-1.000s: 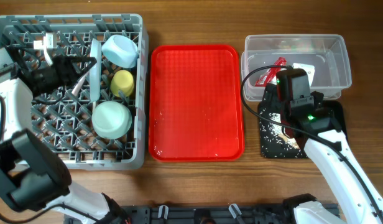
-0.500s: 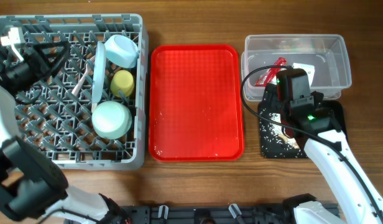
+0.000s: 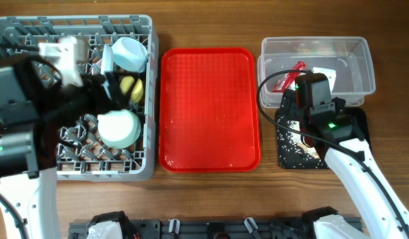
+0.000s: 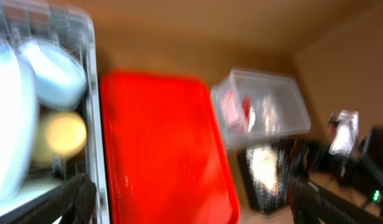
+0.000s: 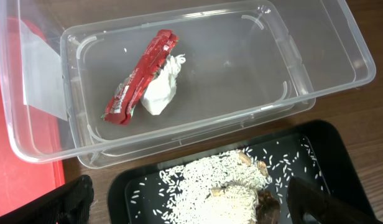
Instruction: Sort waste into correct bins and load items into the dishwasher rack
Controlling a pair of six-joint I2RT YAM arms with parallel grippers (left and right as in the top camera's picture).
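Left arm hangs over the dishwasher rack, at 9 o'clock on the table in the overhead view. Its wrist picture is badly blurred, but the left gripper has its two fingertips far apart in the bottom corners, with nothing between them.

Along the rack's 3 o'clock wall sits the white-blue bowl at the top. The yellow cup is just below it, and the pale green bowl is below that. The pale blue plate shows at the wrist view's left edge.

A narrow strip of wood separates the rack from the red tray at centre. A wider strip runs between the tray's 3 o'clock edge and the bins.

At 2 o'clock, the clear tub holds the red wrapper, which is touching the crumpled paper, both in the left half as the right wrist sees it. The tub's near wall runs just beside the far edge of the black tray. The rice scraps are heaped in that tray, with loose grains scattered around the heap.

Right gripper hangs over that heap, fingers spread wide and holding nothing. The rice lies between the two tips, and bare black tray shows to the right.
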